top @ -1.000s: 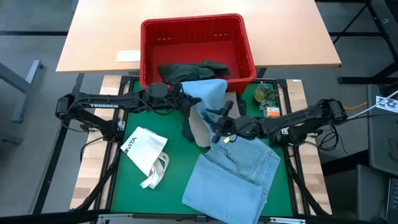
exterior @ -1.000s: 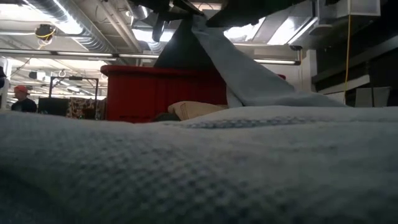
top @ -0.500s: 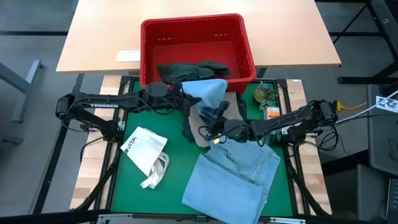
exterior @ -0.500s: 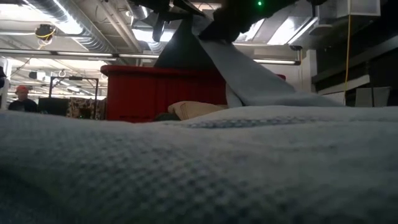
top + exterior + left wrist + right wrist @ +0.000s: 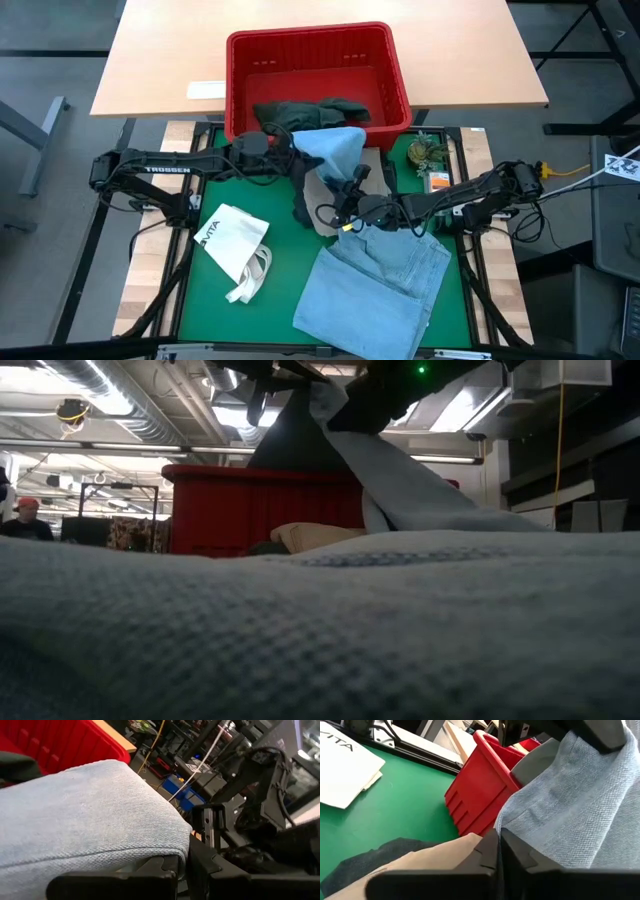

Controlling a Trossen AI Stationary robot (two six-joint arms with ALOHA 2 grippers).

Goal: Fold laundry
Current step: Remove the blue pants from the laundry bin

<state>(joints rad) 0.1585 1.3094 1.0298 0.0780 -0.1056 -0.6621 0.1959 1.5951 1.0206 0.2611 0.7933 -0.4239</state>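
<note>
My right pincer (image 5: pixel 335 203) has its fingers pressed together on the lower edge of the light blue piece (image 5: pixel 335 148). Just above it my left pincer (image 5: pixel 296 150) is clamped on the same cloth's upper edge, holding it lifted. Under me lie a beige piece (image 5: pixel 322 210) and a dark garment (image 5: pixel 303 205). Beyond, dark green-grey clothes (image 5: pixel 305 112) sit in the red basket (image 5: pixel 240 85). Nearer me, the rest of the light blue piece lies flat. I judge most folding remains.
</note>
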